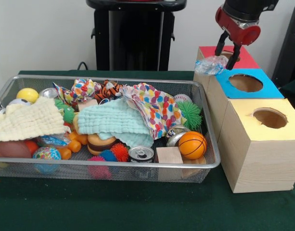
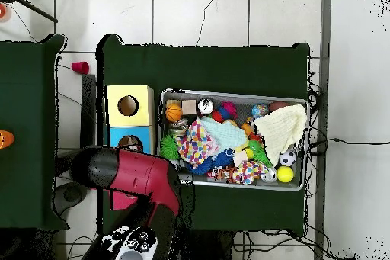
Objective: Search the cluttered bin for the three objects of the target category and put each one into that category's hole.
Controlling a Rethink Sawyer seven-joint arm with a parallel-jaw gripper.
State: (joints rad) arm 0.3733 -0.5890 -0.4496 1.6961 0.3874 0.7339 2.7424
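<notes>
My gripper (image 1: 225, 58) hangs at the upper right, above the left part of the red-topped box (image 1: 248, 60). It is shut on a crumpled clear plastic piece (image 1: 210, 65), which sticks out to the left over that box's edge. The red box's hole is mostly hidden behind the fingers. Beside it stand the blue-topped box (image 1: 234, 91) and the yellow-topped box (image 1: 262, 134), each with a round hole. In the overhead view the arm (image 2: 133, 177) covers the gripper and the red box; the yellow box (image 2: 114, 97) and the bin (image 2: 236, 95) show.
The wire mesh bin (image 1: 113, 165) holds cloths, a patterned bag (image 1: 157, 108), a basketball toy (image 1: 192, 144), a can (image 1: 141, 154), a wooden block (image 1: 169, 155), spiky balls and several other toys. Green cloth covers the table (image 1: 137, 202).
</notes>
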